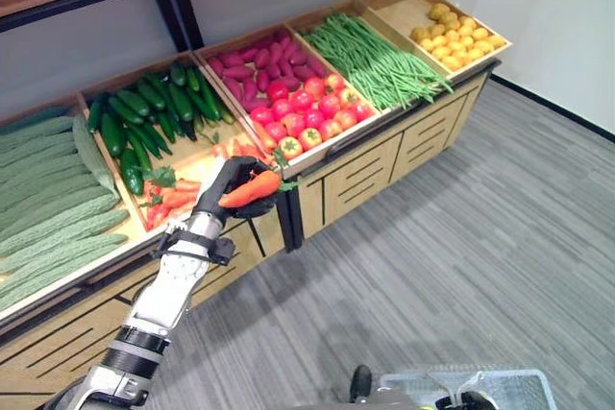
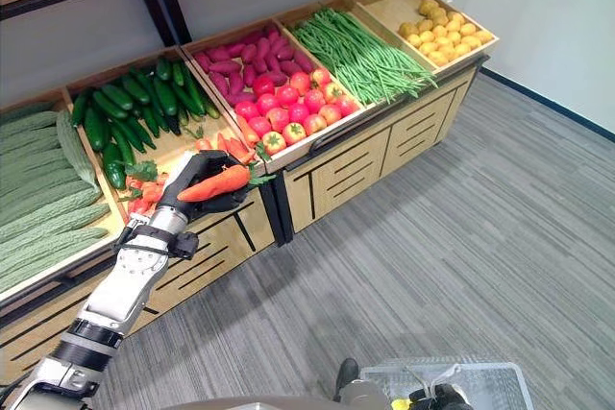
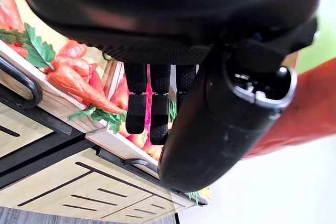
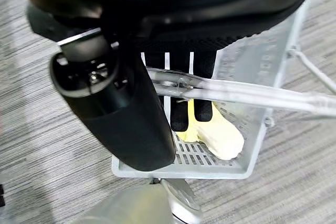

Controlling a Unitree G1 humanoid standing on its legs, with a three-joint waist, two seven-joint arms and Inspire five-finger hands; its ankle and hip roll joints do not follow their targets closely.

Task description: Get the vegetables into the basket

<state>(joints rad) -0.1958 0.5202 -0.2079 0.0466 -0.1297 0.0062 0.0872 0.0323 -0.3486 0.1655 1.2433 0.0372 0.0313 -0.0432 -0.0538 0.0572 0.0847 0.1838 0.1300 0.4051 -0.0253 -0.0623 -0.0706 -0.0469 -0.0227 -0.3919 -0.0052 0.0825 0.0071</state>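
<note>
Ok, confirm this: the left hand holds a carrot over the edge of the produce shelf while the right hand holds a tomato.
Not a tomato. In the right wrist view the right hand has its fingers curled round the basket's handle. The left hand does hold the carrot at the shelf edge.

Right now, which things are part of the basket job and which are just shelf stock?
In the job:
- carrot, held in left hand
- basket, handle held by right hand
- yellow item lying inside basket

Just lying about:
- tomatoes
- green beans
- cucumbers
</note>
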